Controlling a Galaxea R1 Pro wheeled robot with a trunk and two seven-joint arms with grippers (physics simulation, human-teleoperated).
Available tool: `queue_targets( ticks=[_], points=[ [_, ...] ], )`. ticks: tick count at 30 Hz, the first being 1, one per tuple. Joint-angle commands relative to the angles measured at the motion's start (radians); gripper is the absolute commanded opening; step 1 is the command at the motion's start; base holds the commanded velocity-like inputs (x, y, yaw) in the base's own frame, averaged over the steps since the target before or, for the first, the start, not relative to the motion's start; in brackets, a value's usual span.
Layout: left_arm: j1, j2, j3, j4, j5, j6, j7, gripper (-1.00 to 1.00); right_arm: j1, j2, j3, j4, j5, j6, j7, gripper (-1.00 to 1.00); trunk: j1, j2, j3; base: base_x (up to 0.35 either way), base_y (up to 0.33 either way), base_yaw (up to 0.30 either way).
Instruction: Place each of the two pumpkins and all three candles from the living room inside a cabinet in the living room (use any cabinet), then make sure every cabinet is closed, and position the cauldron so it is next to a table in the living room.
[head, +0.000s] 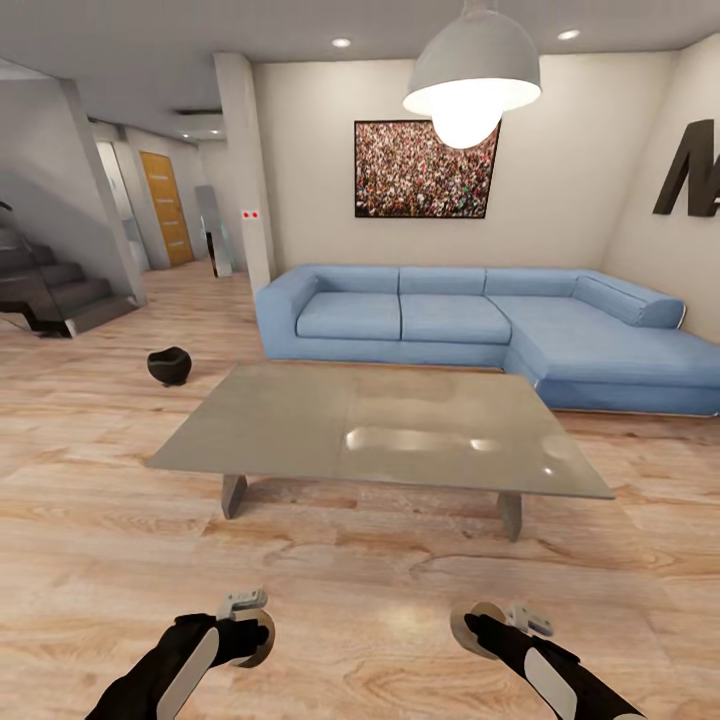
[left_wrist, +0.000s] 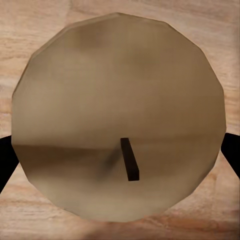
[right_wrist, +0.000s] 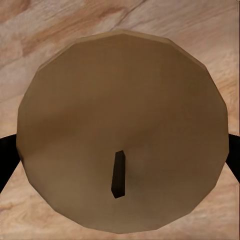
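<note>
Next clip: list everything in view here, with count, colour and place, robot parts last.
Stubby beige-brown candles: two, one in the left claw, one in the right claw.
Squat round black cauldron: one, on the floor, apart from the table's far left corner.
Low glossy grey coffee table: one, centre of the room.
Light-blue corner sofa: one, behind the table.
Crowd picture in a black frame: one, on the wall above the sofa.
White pendant lamp: one, lit, overhead.
Dark staircase: one, far left.
Light wood floor: throughout.
Left claw: shut on a candle.
Right claw: shut on a candle.
</note>
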Motion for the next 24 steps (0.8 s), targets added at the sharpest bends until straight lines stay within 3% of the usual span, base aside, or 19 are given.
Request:
queue_targets(
  ticks=[1, 8, 24],
  points=[
    [-0.001, 0.001, -0.005, -0.001, 0.01, 0.003, 0.011, -1.0, 0.0, -0.001, 0.004, -0.001, -0.005, 0.003, -0.001, -1.0, -0.004, 0.007, 0.002, -0.006, 0.0, 0.0],
    [-0.001, 0.0, -0.004, -0.001, 0.01, 0.003, 0.011, -1.0, 0.0, 0.0, 0.004, -0.001, -0.003, 0.005, -0.002, -1.0, -0.031, 0.056, 0.024, -0.12, 0.0, 0.0],
    [-0.001, -0.002, -0.005, 0.003, 0.008, 0.003, 0.012, -1.0, 0.0, 0.0, 0.004, 0.0, -0.003, 0.01, -0.006, -1.0, -0.092, 0.168, 0.074, -0.006, 0.0, 0.053]
  ],
)
